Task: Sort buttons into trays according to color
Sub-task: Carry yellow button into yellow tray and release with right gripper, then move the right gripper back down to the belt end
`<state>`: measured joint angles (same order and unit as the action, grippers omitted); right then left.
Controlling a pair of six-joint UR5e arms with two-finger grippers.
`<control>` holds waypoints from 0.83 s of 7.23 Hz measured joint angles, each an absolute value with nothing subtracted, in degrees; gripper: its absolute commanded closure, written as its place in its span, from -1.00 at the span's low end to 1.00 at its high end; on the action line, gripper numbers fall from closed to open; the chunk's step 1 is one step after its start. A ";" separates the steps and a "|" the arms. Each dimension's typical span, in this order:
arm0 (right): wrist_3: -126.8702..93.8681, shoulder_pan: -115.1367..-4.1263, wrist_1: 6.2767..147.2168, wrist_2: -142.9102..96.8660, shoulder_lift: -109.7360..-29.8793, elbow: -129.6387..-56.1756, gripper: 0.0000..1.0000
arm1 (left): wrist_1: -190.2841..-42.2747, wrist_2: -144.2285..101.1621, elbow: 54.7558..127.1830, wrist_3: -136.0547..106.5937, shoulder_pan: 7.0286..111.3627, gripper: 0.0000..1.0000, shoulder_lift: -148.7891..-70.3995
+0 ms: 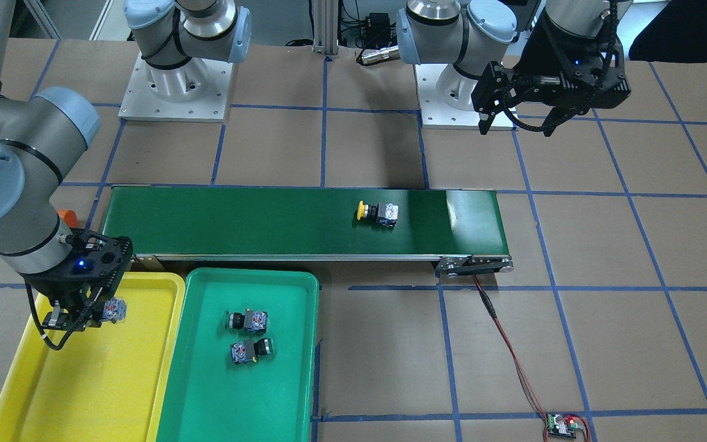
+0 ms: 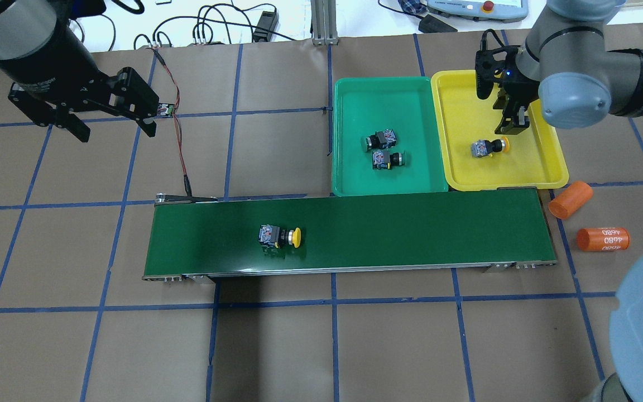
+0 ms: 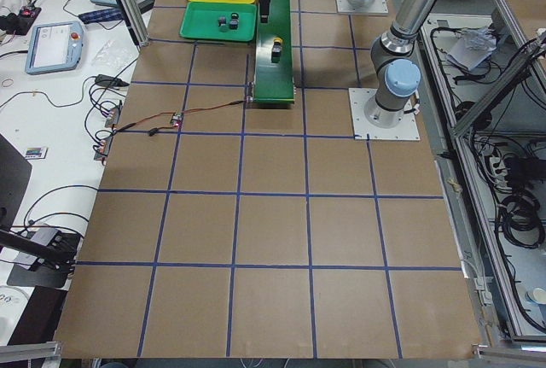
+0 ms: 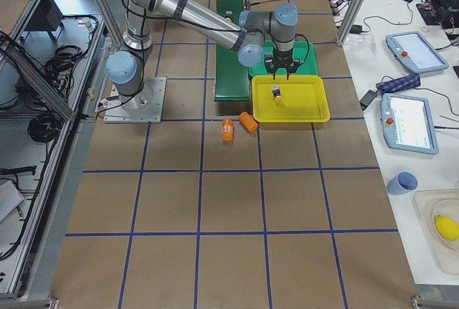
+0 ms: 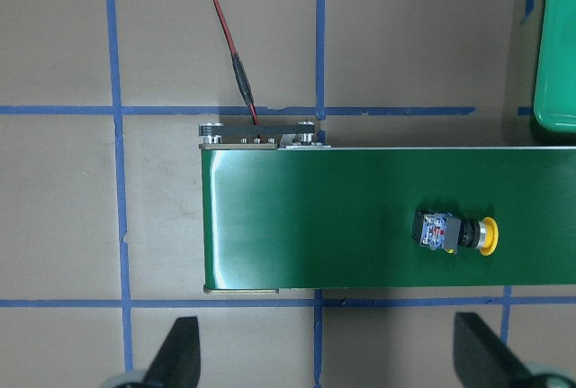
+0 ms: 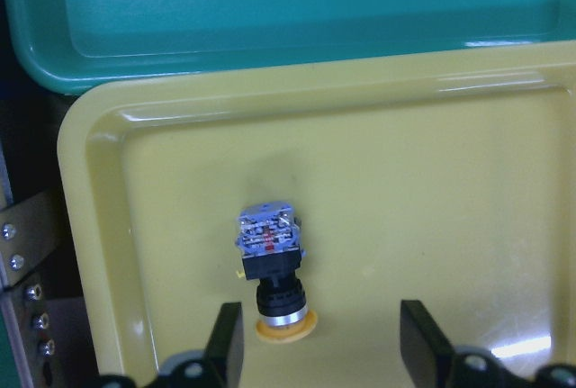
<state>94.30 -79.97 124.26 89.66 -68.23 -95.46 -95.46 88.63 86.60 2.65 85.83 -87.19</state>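
Well, my right gripper (image 6: 322,347) hangs fingers apart over one yellow button (image 6: 272,266), mid yellow tray (image 6: 450,181), clear of its rims; left gripper (image 2: 118,134) spread too, well off the belt (image 2: 411,229) carrying a second yellow button (image 2: 279,237).

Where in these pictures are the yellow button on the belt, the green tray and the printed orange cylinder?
yellow button on the belt (image 2: 279,236): overhead exterior view, black body.
green tray (image 2: 388,106): overhead exterior view, two buttons on its floor.
printed orange cylinder (image 2: 602,239): overhead exterior view, lettered side.
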 measured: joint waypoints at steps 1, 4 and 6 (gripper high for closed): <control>94.24 -79.96 124.18 89.63 -68.24 -95.42 -1.00 | -95.62 88.50 86.08 2.17 86.19 -1.00 -88.18; 93.47 -81.82 121.90 89.17 -72.21 -98.00 -0.92 | -93.22 88.74 86.57 1.09 89.14 -1.00 -90.43; 93.08 -84.28 116.06 88.83 -79.03 -102.18 -0.92 | -93.04 88.96 87.53 0.91 89.84 -1.00 -89.65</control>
<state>93.08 -84.28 116.06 88.83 -79.03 -102.18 -93.04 88.96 87.53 0.91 89.84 -89.65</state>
